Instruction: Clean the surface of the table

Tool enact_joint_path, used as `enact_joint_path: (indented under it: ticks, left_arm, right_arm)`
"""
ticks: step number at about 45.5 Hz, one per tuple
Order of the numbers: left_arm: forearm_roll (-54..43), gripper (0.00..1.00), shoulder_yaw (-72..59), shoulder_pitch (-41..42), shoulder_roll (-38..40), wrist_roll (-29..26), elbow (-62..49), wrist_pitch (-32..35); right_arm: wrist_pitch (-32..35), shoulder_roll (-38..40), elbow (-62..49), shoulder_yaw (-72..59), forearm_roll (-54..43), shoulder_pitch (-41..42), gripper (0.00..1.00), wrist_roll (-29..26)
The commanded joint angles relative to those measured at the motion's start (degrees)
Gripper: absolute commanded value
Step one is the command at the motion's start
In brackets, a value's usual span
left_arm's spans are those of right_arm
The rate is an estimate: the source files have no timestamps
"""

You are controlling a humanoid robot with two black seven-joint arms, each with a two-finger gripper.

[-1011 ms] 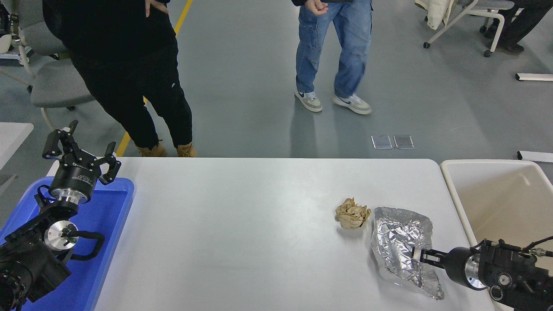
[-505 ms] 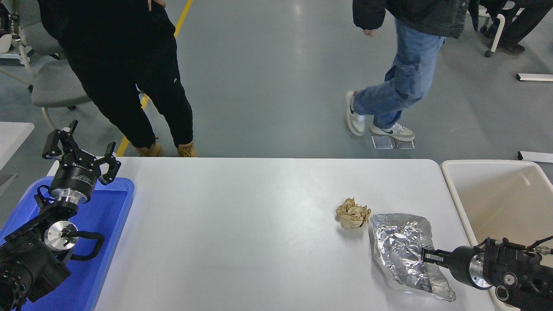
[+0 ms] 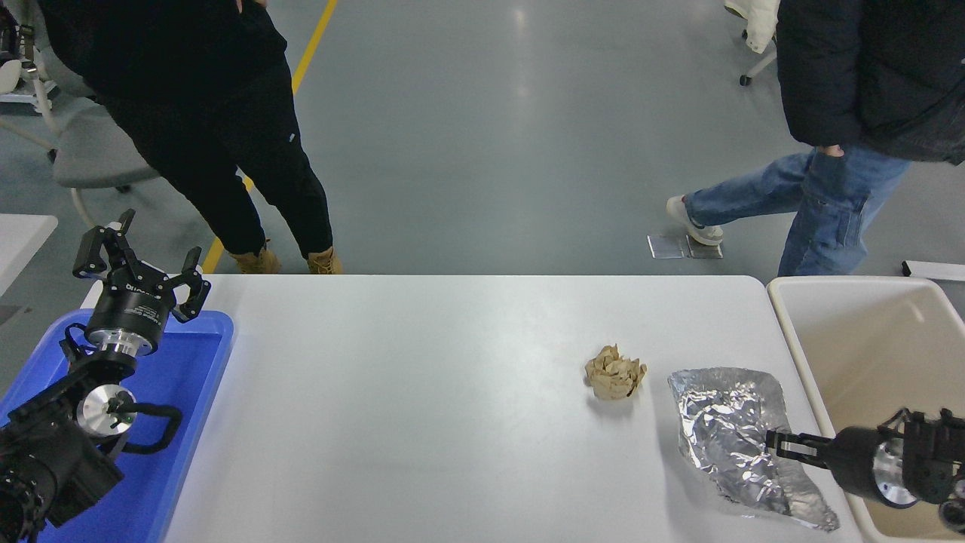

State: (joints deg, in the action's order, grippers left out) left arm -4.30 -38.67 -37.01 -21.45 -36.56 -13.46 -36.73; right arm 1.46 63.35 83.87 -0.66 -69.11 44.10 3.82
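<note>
Right gripper (image 3: 776, 443) sits at the near right of the surface (image 3: 422, 392), jaws look clamped on the right edge of the crumpled foil sheet (image 3: 735, 437), though they're thin and partly lost against the foil, so not certain. Foil's long axis runs from far-left to near-right, its near tip close to the surface edge. Beige bin (image 3: 867, 339) is just right of the foil, so the haul is short and rightward. Brown paper wad (image 3: 616, 372) lies just left of the foil, apart from it. Left gripper (image 3: 143, 271) parked over the blue tray (image 3: 188, 392), jaws apart, well away, so right arm is nearer
</note>
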Motion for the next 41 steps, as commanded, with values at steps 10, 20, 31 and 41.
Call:
enact_joint_path:
  ticks: [10, 20, 31, 41]
  left_arm:
    - [0.0, 1.00, 0.0, 0.0, 0.0, 0.0, 0.0, 0.0]
    - [0.0, 1.00, 0.0, -0.1, 0.0, 0.0, 0.0, 0.0]
    - [0.0, 1.00, 0.0, 0.0, 0.0, 0.0, 0.0, 0.0]
    - [0.0, 1.00, 0.0, 0.0, 0.0, 0.0, 0.0, 0.0]
  right_arm:
    - [18.2, 19.0, 10.0, 4.6, 5.7, 13.7, 0.00, 6.4]
    - [29.9, 25.0, 10.9, 13.0, 6.1, 16.3, 0.00, 6.4]
    - [33.5, 25.9, 10.4, 17.3, 6.1, 16.1, 0.00, 6.3]
    - [33.2, 23.4, 3.1, 16.7, 5.9, 15.8, 0.00, 6.3]
